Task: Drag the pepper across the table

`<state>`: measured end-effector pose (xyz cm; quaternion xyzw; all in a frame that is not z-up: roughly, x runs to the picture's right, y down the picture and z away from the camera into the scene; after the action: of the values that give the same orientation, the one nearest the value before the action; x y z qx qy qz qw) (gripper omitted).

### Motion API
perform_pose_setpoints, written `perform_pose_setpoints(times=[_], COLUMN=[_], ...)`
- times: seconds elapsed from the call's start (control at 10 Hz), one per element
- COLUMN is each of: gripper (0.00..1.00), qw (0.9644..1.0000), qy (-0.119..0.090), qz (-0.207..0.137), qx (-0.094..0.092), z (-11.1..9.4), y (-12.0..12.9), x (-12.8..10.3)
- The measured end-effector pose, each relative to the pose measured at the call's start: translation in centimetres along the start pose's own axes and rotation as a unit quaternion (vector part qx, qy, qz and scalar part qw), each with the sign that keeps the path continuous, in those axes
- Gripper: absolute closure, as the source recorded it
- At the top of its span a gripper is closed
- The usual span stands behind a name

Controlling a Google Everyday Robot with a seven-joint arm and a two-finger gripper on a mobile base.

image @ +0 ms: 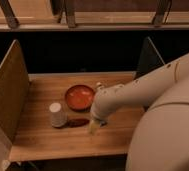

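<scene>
The pepper (77,122) is a small dark reddish-brown pod lying flat on the wooden table (48,140), just right of the white cup (57,114). My gripper (93,127) hangs from the white arm's wrist, near the pepper's right end. I cannot tell whether it touches the pod.
An orange-red bowl (79,96) sits behind the pepper at mid-table. Upright board panels stand at the left (8,95) and right (149,57) sides. My white arm (143,92) covers the table's right part. The front edge is near the gripper.
</scene>
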<state>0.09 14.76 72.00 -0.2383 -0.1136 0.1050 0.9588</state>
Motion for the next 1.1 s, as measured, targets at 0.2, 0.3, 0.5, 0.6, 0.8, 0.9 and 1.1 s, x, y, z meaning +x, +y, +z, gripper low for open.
perform_pose_setpoints(times=[0.2,0.3,0.5,0.6,0.8,0.9,1.1], gripper=[0.2,0.2,0.2,0.2,0.2,0.2,0.2], qw=[0.9999,0.9996,0.9982,0.9977,0.9967,0.9966,0.9966], qy=[0.011,0.023,0.059,0.068,0.079,0.077,0.065], qz=[0.002,0.004,-0.002,-0.007,-0.017,-0.02,-0.025], qx=[0.008,0.012,0.012,0.009,-0.008,-0.02,-0.044], z=[-0.6,-1.0,-1.2,-1.0,0.3,1.2,3.4], y=[-0.4,-0.7,-0.9,-0.7,0.6,1.6,3.7], x=[1.1,2.2,3.6,3.5,1.9,0.8,-1.9])
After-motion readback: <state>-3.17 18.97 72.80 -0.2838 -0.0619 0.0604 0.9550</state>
